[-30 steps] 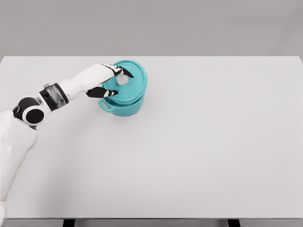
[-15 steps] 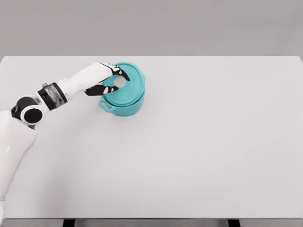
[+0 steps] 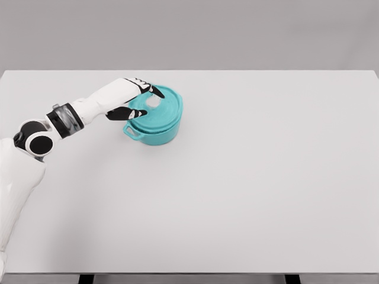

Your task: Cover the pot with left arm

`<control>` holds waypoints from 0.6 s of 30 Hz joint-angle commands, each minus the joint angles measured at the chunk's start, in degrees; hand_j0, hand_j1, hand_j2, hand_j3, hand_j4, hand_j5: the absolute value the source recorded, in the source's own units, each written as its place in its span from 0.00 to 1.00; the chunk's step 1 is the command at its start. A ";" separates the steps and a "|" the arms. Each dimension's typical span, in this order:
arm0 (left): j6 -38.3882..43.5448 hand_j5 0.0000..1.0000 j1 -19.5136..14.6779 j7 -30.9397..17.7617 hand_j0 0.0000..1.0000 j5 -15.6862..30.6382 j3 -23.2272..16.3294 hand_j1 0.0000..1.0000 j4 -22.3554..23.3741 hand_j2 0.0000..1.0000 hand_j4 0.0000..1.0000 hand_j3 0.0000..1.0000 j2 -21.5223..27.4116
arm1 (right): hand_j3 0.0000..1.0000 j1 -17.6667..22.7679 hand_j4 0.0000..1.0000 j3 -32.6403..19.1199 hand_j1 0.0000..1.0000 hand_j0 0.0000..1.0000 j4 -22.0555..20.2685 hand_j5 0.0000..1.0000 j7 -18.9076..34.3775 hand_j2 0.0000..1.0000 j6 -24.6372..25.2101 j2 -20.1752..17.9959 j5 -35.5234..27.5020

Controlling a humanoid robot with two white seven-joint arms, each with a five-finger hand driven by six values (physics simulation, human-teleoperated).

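While reaching fwd, left hand [image 3: 135, 100] is open around lid [image 3: 161, 109] knob (lid atop pot [image 3: 155, 134]).

no readable text, no labels, no brand marks, no numbers, no signs anywhere

Left hand [image 3: 131, 102] (fingers curled) outstretched

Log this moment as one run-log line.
phase: seating lid | left hand: open around lid knob | lid: on teal pot | right arm: not in view
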 commanded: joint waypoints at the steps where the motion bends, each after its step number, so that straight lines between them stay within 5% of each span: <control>1: 0.11 0.72 0.00 0.01 0.72 0.44 0.09 0.72 0.08 0.72 0.72 0.72 0.02 | 1.00 0.00 1.00 0.00 1.00 1.00 0.06 1.00 0.01 1.00 0.00 0.00 0.00; 18: 0.11 0.82 -0.44 0.01 0.82 0.52 0.18 0.82 -0.36 0.82 0.82 0.82 0.11 | 1.00 0.00 1.00 0.00 1.00 1.00 0.06 1.00 0.01 1.00 0.00 0.00 0.00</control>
